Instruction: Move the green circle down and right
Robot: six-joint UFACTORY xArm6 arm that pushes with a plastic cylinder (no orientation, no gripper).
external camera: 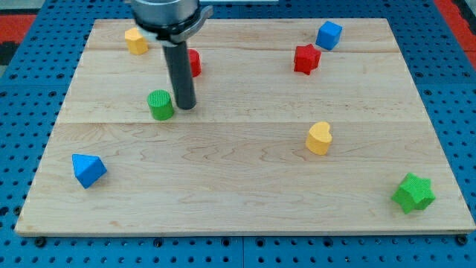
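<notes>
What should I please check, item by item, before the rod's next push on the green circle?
1. My tip on the board: ok.
2. Tip beside the green circle: ok, at its right, very close; contact cannot tell.
3. Tip on the pushing side for down-right: not ok, it should be up-left of the circle.
4. Path down-right: ok, the yellow heart lies farther right.
5. Red block behind the rod: partly hidden, shape cannot tell.
</notes>
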